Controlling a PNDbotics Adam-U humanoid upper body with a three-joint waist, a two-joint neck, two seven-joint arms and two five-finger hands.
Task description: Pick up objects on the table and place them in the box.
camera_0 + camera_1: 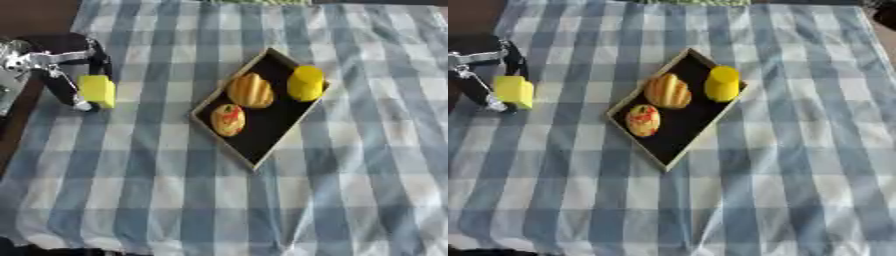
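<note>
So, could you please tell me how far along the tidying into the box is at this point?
Three items already lie in the box: a ridged bun, a reddish-marked bun and a yellow cylinder. The left hand holds a yellow block in its fingers, off to the box's left. Only that block remains.

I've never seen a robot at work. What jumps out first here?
A dark box lies askew mid-table on the blue checked cloth, holding a ridged bun, a red-marked bun and a yellow cup at its far edge. At the left, the left hand grips a yellow block.
</note>
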